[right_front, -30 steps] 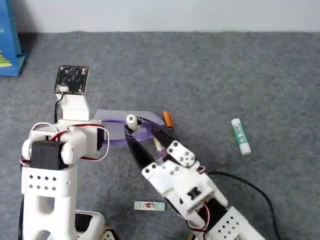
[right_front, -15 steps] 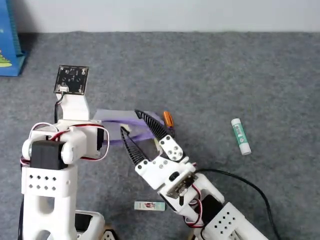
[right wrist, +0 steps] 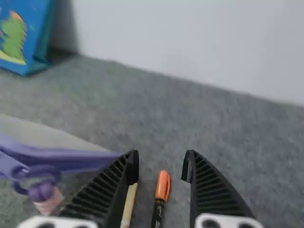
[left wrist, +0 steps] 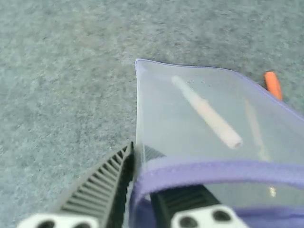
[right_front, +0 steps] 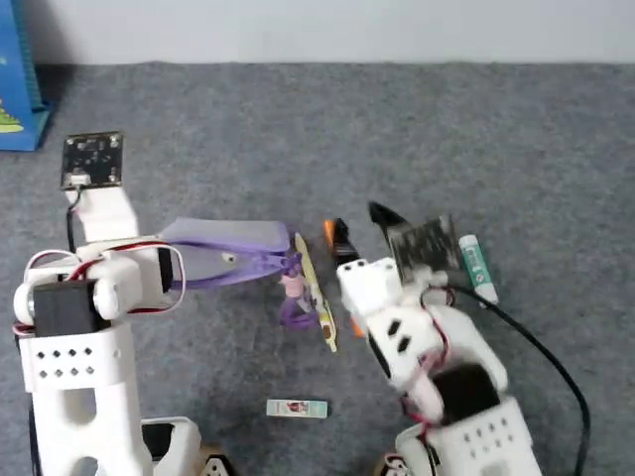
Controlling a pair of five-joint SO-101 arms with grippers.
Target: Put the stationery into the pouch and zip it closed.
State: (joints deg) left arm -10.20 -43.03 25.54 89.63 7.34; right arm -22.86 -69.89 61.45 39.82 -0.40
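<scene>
A translucent pouch (right_front: 223, 250) with purple trim is held off the carpet, my left gripper (left wrist: 135, 151) shut on its purple edge (left wrist: 223, 171). Inside lies a white pen-like stick (left wrist: 206, 113). The purple zipper pull (right_front: 293, 309) hangs at the pouch mouth. A yellowish pencil (right_front: 316, 293) lies on the carpet just past the mouth. My right gripper (right wrist: 159, 161) stands open over an orange-capped marker (right wrist: 162, 185), which shows from above too (right_front: 334, 236). A green-and-white glue stick (right_front: 477, 268) lies to the right, and a small eraser (right_front: 298, 408) near the front.
A blue book (right_front: 15, 84) leans at the back left corner against the pale wall. Grey carpet (right_front: 397, 129) covers the table. The right arm's black cable (right_front: 556, 367) trails over the front right.
The right arm swung away from the pouch mouth to the right and now hovers over the orange marker. The left arm shifted left with the pouch. The pencil now shows beside the mouth.
</scene>
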